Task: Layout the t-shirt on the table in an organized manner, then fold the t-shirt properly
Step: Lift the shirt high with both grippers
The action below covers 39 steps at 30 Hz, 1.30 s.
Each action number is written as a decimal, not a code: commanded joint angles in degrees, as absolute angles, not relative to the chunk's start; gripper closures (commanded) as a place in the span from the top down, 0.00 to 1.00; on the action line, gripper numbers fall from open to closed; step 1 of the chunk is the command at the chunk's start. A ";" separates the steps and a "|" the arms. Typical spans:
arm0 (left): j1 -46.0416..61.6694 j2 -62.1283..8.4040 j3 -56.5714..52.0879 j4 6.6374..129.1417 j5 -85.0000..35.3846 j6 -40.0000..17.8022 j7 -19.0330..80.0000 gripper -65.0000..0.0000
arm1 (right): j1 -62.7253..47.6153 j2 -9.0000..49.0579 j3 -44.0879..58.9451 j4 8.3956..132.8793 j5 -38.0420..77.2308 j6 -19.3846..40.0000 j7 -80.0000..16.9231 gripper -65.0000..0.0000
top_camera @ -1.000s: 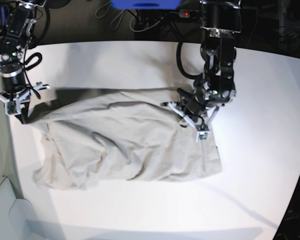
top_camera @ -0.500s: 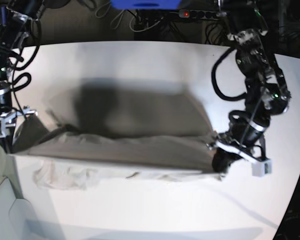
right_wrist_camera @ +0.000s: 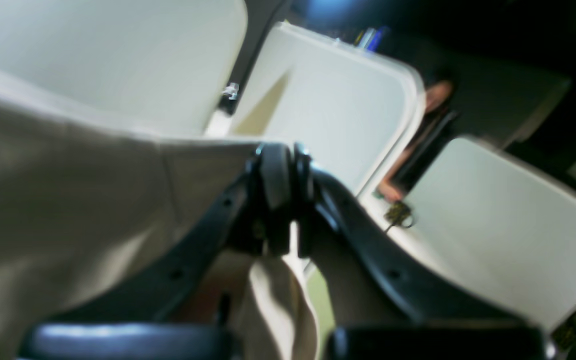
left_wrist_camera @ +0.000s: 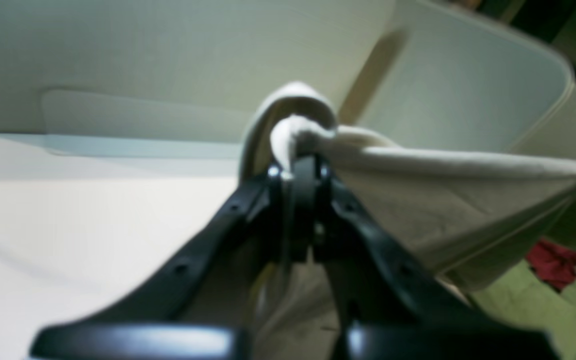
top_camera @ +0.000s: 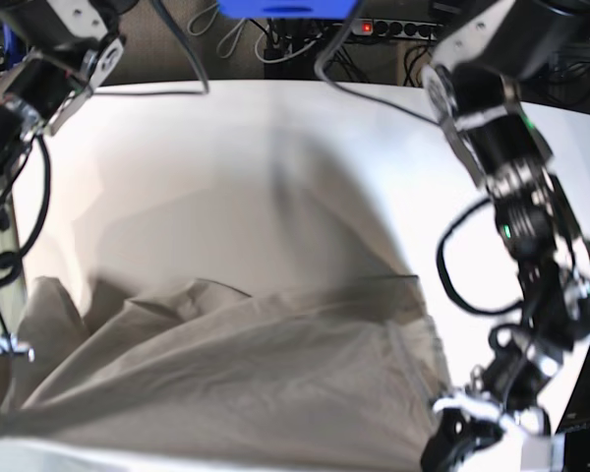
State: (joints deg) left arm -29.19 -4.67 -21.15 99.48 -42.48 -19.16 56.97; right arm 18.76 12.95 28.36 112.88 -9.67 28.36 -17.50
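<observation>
Left wrist view: the left gripper (left_wrist_camera: 300,165) is clenched on a bunched fold of the t-shirt (left_wrist_camera: 448,200). From the pinch the cloth runs taut to the right and hangs clear of the table (left_wrist_camera: 68,225), which lies pale below and to the left.

Right wrist view: the right gripper (right_wrist_camera: 280,170) is likewise clamped on an edge of the t-shirt (right_wrist_camera: 68,200). The fabric spreads to the left in a broad sheet, and a loose tail hangs below the jaws. The picture is blurred, so which part of the garment is pinched cannot be told.

Base view: the t-shirt (top_camera: 256,383) is held up between the two arms as a wide sheet over the near edge of the table (top_camera: 226,157). The left gripper (top_camera: 462,433) sits at the near right corner. The right one is near the left edge, too indistinct to mark.

Assessment: the layout stage is in progress. The shirt is spread between two grips but not yet laid flat. No fold is visible. Flattening and all folding remain.
</observation>
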 commanded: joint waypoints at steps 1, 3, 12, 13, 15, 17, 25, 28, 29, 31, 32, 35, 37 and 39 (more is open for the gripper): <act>-33.10 -6.55 -21.05 98.42 -43.12 -18.95 54.55 0.00 | 21.49 14.29 28.53 113.98 -9.19 27.12 -15.96 0.00; -37.67 -8.13 -19.56 94.55 -43.12 -19.03 54.55 0.00 | 23.96 14.99 28.53 113.80 -9.27 27.12 -15.96 0.00; -51.56 -9.54 -13.76 79.69 -42.95 -19.03 51.47 0.00 | 30.20 17.01 22.37 110.02 -13.32 26.95 -15.60 0.00; -52.62 -9.54 -13.41 77.85 -42.95 -19.03 50.68 0.00 | 30.81 17.01 21.49 108.97 -14.02 26.95 -15.60 0.00; -55.52 -8.92 -13.23 72.66 -43.03 -19.03 49.54 0.00 | 32.31 17.01 20.44 106.51 -15.60 26.95 -15.52 0.00; -58.59 -8.40 -14.02 67.30 -43.21 -19.03 49.89 0.00 | 35.12 17.01 20.53 104.92 -16.31 26.95 -15.52 0.00; -63.08 -10.77 -16.31 61.23 -48.22 -19.03 56.57 0.00 | 38.29 19.47 20.88 104.48 -16.31 26.95 -16.04 0.00; -63.25 -11.21 -16.40 60.97 -48.22 -19.03 53.58 0.00 | 38.37 19.74 20.88 102.90 -16.31 26.95 -15.69 0.00; -63.34 -11.03 -16.40 60.97 -48.04 -19.03 52.62 0.00 | 38.46 19.82 20.70 102.29 -16.31 26.95 -15.52 0.00; -64.13 -10.77 -15.87 60.88 -47.87 -19.03 51.56 0.00 | 38.81 20.26 20.44 100.88 -16.31 26.95 -15.52 0.00; -64.31 -10.68 -14.64 60.88 -47.87 -19.03 51.12 0.00 | 39.08 20.44 20.26 99.91 -16.31 26.95 -15.43 0.00; -64.84 -10.15 -11.30 60.88 -47.87 -19.03 47.60 0.00 | 41.71 20.62 18.42 96.31 -16.31 26.95 -15.43 0.00; -65.80 -9.45 -10.77 60.88 -47.87 -19.03 46.11 0.00 | 43.03 20.62 18.33 94.37 -16.31 26.95 -15.34 0.00; -66.68 -9.01 -10.86 60.88 -47.87 -19.03 45.93 0.00 | 44.70 20.97 18.33 93.76 -16.31 26.95 -15.34 0.00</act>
